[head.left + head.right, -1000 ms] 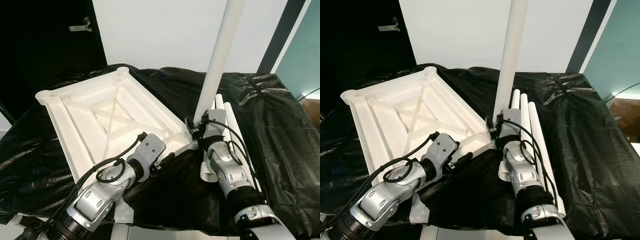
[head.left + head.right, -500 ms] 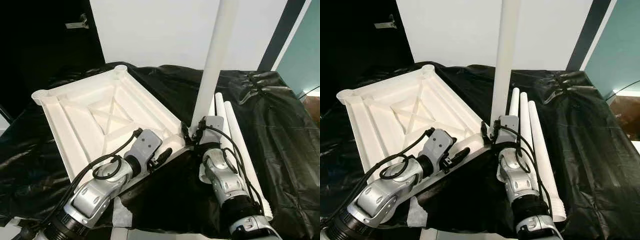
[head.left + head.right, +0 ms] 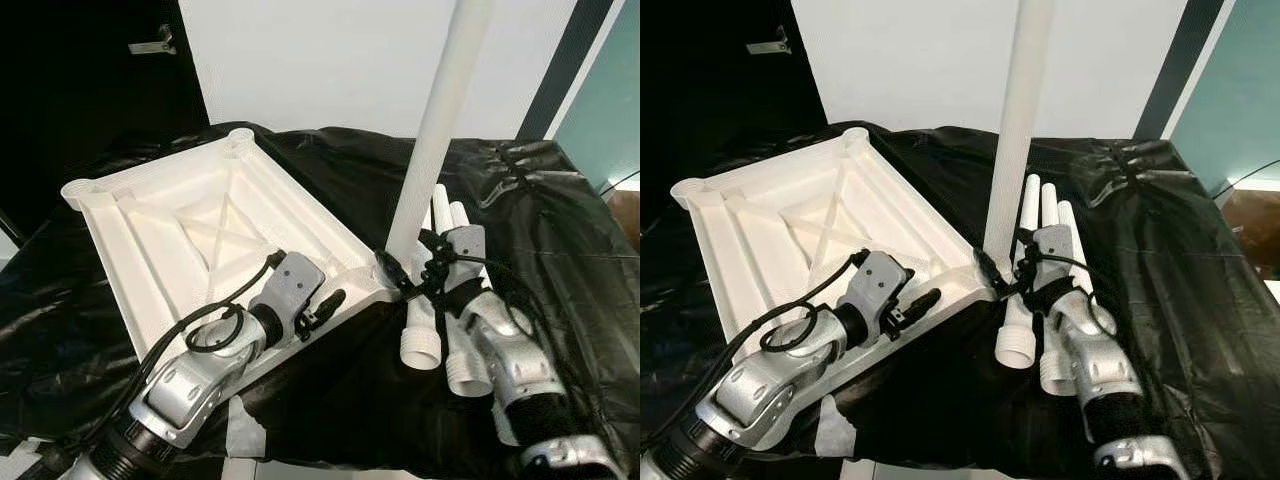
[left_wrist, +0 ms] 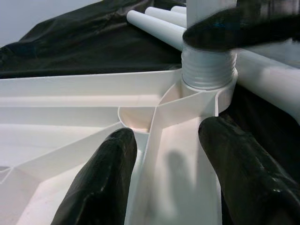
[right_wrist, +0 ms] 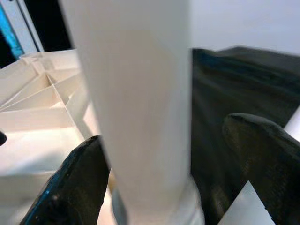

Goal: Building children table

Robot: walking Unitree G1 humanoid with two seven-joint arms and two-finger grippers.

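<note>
The white tabletop (image 3: pixel 170 230) lies upside down on black cloth, ribs up. One white leg (image 3: pixel 440 130) stands upright in its near right corner socket (image 4: pixel 206 89), threaded end seated. My right gripper (image 3: pixel 410 265) is open around the leg's base; one finger (image 5: pixel 79 178) touches the leg, while the other finger (image 5: pixel 262 154) stands clear of it. My left gripper (image 3: pixel 330 305) is open at the tabletop's near edge beside that socket, its fingers (image 4: pixel 101 183) astride the rim. Three spare legs (image 3: pixel 1023 290) lie side by side under my right forearm.
Black cloth (image 3: pixel 560 230) covers the whole work surface and sags over its front edge. A white wall (image 3: pixel 320 60) rises behind, with a dark door (image 3: pixel 90 90) at the back left. A white scrap (image 3: pixel 245 435) lies at the near edge.
My right arm has swung out to the right and its wrist has turned around the leg's base. The left gripper has stayed at the tabletop's edge.
</note>
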